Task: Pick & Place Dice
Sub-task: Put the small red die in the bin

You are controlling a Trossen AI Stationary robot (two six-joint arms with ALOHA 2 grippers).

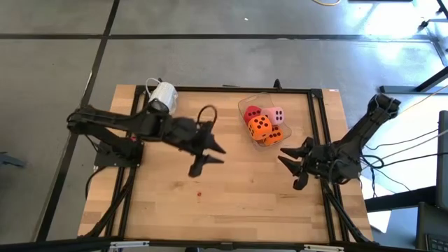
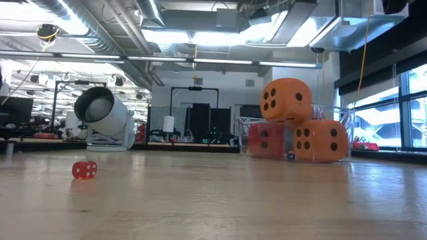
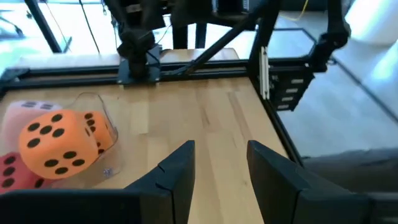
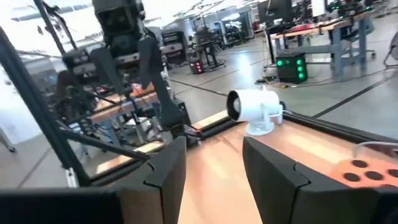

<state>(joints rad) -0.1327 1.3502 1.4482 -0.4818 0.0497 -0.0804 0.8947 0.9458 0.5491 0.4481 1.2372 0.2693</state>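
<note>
All four soft pip-marked dice (image 1: pixel 262 124) sit heaped in the clear plastic tray (image 1: pixel 250 103) near the table's back edge, just right of centre. The left gripper (image 1: pixel 208 155) and right gripper (image 1: pixel 294 165) hang spread and empty, apparently after the picks; next the arms draw back to rest.

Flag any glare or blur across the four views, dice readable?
High view: daylight glare top right, dice readable in the clear container. Low view: bright ceiling lights, pips crisp. Left wrist view: orange die sharp, own pincer soft. Right wrist view: background blurred.
</note>
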